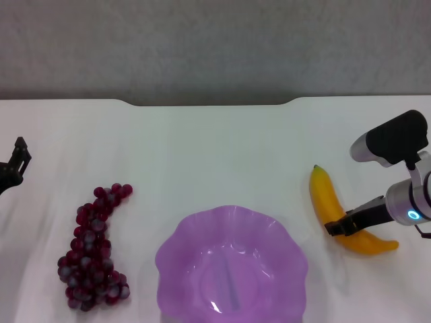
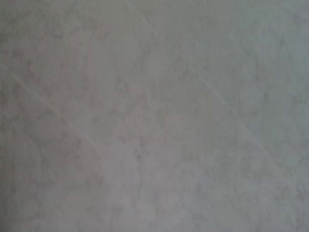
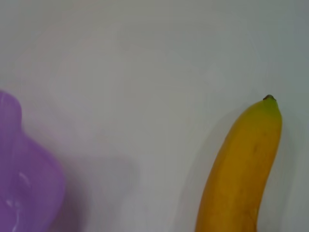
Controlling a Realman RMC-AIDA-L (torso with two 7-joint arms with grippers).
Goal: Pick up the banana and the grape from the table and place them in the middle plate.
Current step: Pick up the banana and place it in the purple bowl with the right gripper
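The banana (image 1: pixel 335 214) lies on the white table (image 1: pixel 222 148) at the right, stem tip pointing away. It also shows in the right wrist view (image 3: pixel 239 169). My right gripper (image 1: pixel 340 225) is down at the banana's middle and lies across it. The grape bunch (image 1: pixel 93 239) lies on the table at the left. The purple scalloped middle plate (image 1: pixel 232 266) sits between them at the near edge, with nothing in it; its rim shows in the right wrist view (image 3: pixel 24 188). My left gripper (image 1: pixel 15 165) sits at the far left, apart from the grapes.
The table's far edge has a notch (image 1: pixel 209 102) against a grey wall. The left wrist view shows only a bare grey-white surface.
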